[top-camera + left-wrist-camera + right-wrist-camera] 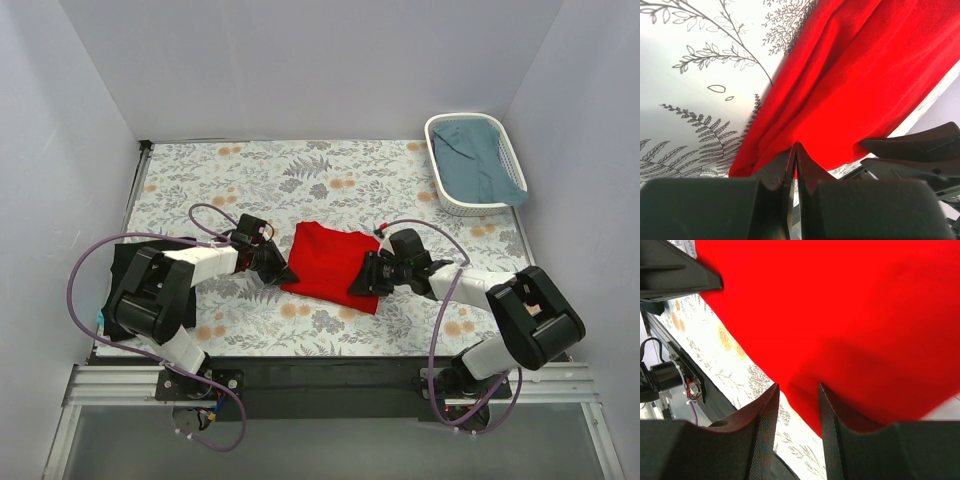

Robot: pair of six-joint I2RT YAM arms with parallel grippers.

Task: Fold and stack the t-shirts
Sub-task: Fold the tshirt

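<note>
White walls (pixel 300 60) box in a flower-printed bench (pixel 250 180). The red shirt (pixel 328 262) lies folded mid-bench, slightly wider left to right, equally close to both arms. The black shirt (pixel 118 268) sits far left, partly hidden by the left arm. The left fingers (pixel 775 175) look pinched tight on the red shirt's left edge, and the right fingers (pixel 765 420) straddle its right edge, part-open. No label or writing is visible.

I see the folded t-shirt (pixel 330 265) mid-table (pixel 300 180), my left gripper (pixel 285 272) at its left edge, right gripper (pixel 357 283) at its right. A second t-shirt (pixel 120 265) lies far left, and a basket (pixel 440 190) back-right holds a cloth (pixel 478 160).
</note>
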